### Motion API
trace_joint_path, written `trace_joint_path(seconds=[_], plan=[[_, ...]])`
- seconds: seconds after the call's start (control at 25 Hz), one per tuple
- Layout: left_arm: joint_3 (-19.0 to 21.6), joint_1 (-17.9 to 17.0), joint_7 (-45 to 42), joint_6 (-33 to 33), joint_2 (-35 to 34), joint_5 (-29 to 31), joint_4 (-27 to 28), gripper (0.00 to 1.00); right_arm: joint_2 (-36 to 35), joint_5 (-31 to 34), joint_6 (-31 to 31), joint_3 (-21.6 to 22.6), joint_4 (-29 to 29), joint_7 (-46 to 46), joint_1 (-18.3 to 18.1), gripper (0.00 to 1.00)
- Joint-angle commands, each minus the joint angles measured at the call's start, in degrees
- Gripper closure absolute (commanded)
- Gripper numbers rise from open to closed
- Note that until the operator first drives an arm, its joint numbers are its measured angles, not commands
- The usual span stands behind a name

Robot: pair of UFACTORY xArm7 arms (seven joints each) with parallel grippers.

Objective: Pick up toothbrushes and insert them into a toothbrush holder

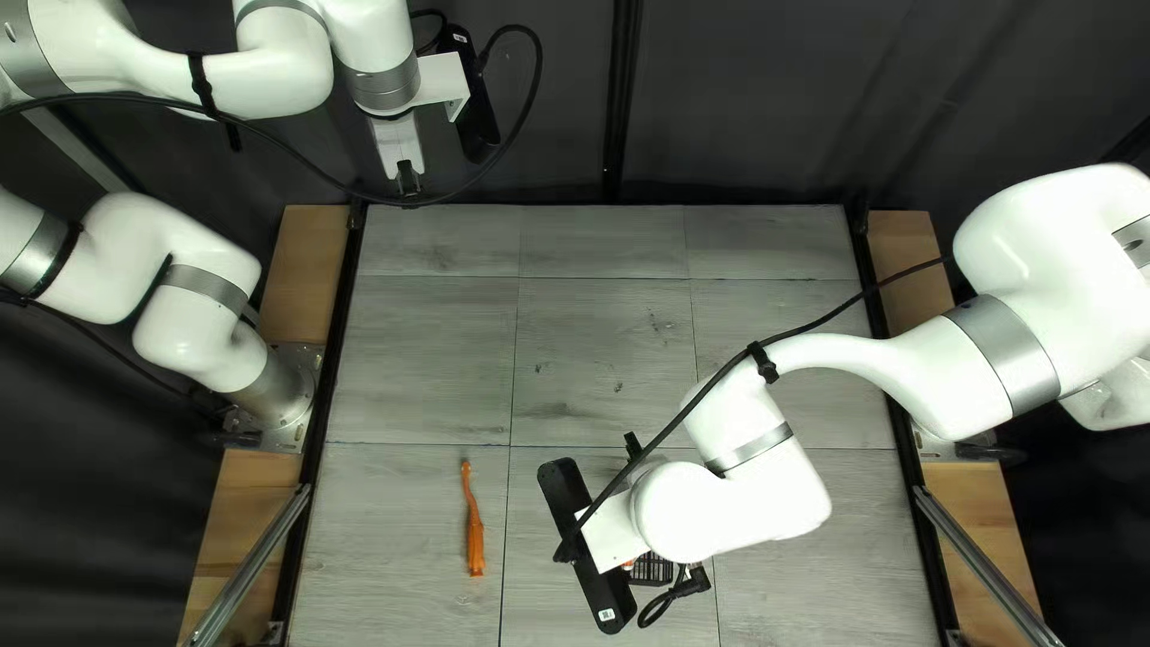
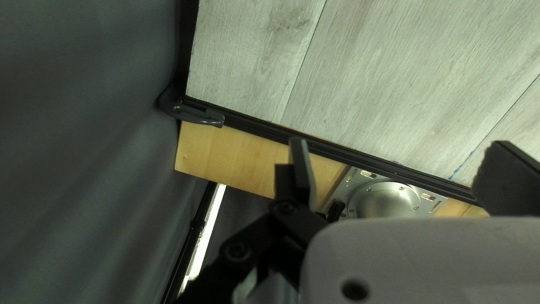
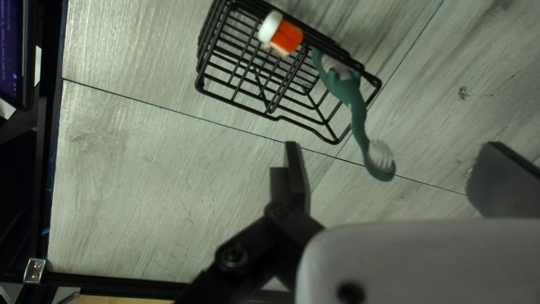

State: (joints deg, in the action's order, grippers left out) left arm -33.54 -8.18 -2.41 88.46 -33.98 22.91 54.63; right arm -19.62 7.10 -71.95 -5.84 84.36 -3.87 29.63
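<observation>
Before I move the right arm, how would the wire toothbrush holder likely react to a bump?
The wire toothbrush holder is probably light for its size, being open, thin-barred wire, so a bump may slide or tip it. The bars look stiff, so it shouldn't fold. The green toothbrush leans out past the rim; snagging its head could drag the holder along.

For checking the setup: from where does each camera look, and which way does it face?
Top left view: above the near edge of the table, slanting down toward the dark curtain; shows both arms.
Left wrist view: on that wrist, looking along my open left gripper at the table's edge.
Right wrist view: on that wrist, looking along my open right gripper at the wire holder.
Top left and right wrist views share the holder.
</observation>
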Motion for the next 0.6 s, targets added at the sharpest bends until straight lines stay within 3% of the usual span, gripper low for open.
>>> trace_joint_path(seconds=[0.04, 0.4, 0.6], plan=[[0.00, 0.00, 0.00, 0.00, 0.00, 0.00, 0.00, 0.00, 0.40, 0.16, -0.29, -0.03, -0.08, -0.28, 0.12, 0.00], [0.00, 0.00, 0.00, 0.00, 0.00, 0.00, 0.00, 0.00, 6.07, 1.42, -0.55, 0.71, -2.91, -4.37, 2.36, 0.00], [0.00, 0.00, 0.00, 0.00, 0.00, 0.00, 0.00, 0.00, 15.30, 6.73, 0.48, 3.29, -9.97, -15.72, 6.94, 0.00]])
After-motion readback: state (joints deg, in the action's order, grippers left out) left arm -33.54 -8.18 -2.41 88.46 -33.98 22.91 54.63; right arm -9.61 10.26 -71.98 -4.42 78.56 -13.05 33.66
